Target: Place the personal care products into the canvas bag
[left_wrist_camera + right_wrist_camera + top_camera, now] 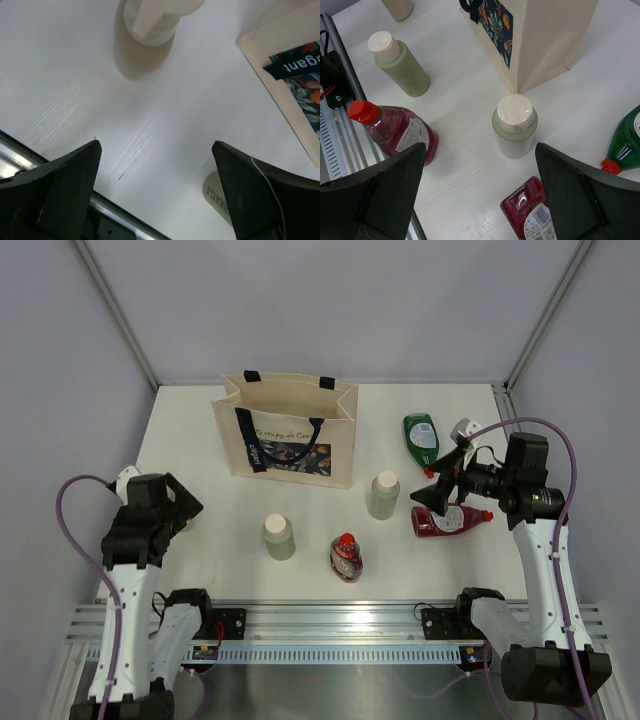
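Observation:
The canvas bag (290, 435) stands upright at the back middle, its print facing front. Two grey-green bottles with cream caps stand in front of it (279, 537) (383, 494). One red bottle (346, 557) stands near the front edge and another (450, 520) lies on its side. The dark green bottle (421, 437) lies at the back right. My right gripper (438, 480) is open and empty above the lying red bottle (532, 215), facing the nearer grey-green bottle (515, 125). My left gripper (187, 506) is open and empty at the left, well above the table (155, 165).
A metal rail (330, 618) runs along the table's front edge and shows in the right wrist view (335, 100). Grey walls enclose the table. In the left wrist view the bag's corner (285, 75) is at the right and a bottle cap (155, 20) at the top.

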Controlling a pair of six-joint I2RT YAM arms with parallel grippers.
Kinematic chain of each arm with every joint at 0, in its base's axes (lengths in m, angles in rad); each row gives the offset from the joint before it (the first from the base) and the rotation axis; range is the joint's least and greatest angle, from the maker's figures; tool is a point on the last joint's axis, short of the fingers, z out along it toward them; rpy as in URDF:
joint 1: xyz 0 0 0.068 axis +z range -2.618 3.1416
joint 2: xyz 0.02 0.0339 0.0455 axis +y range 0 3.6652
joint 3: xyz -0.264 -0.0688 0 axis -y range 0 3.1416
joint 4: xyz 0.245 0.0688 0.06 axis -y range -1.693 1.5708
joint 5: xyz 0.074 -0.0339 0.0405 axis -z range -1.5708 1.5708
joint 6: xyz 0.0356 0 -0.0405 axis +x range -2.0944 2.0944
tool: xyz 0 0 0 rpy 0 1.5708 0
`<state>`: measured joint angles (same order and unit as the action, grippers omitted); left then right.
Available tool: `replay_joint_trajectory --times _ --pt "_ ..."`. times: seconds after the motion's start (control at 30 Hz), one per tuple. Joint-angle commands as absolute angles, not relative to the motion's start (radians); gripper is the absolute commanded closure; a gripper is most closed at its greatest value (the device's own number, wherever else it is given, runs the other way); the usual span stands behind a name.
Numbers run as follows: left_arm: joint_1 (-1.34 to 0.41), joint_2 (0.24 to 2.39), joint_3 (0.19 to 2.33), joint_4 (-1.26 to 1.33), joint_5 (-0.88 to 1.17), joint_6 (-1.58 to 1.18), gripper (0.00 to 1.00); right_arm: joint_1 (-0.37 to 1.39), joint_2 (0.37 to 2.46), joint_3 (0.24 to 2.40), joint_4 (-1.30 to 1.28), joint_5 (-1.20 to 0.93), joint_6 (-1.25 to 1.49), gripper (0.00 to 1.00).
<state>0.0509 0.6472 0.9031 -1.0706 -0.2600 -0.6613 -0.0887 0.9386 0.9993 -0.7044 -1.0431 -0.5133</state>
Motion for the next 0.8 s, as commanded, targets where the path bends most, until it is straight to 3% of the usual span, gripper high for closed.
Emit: replay_joint_trajectory --times 0.0,0.13,0.47,0.77 --pt "0.048 0.745 0.842 -0.810 -0.389 -0.594 0.01 -0.083 0.931 1.003 -0.704 -1.091 -0.552 0.01" --pt "0.048 0.816 0.743 -0.531 -0.454 -0.500 0.01 -0.083 0.919 0.999 -0.713 -1.089 -0.566 0.00" --pt "0.051 1.012 0.632 -0.206 -0.560 -0.368 0.01 -0.083 0.919 0.994 -0.710 -1.108 -0.571 0.01" --pt "0.084 1.167 0.626 -0.106 -0.571 -0.353 0.01 -0.083 0.926 0.991 -0.719 -1.112 -0.580 0.00"
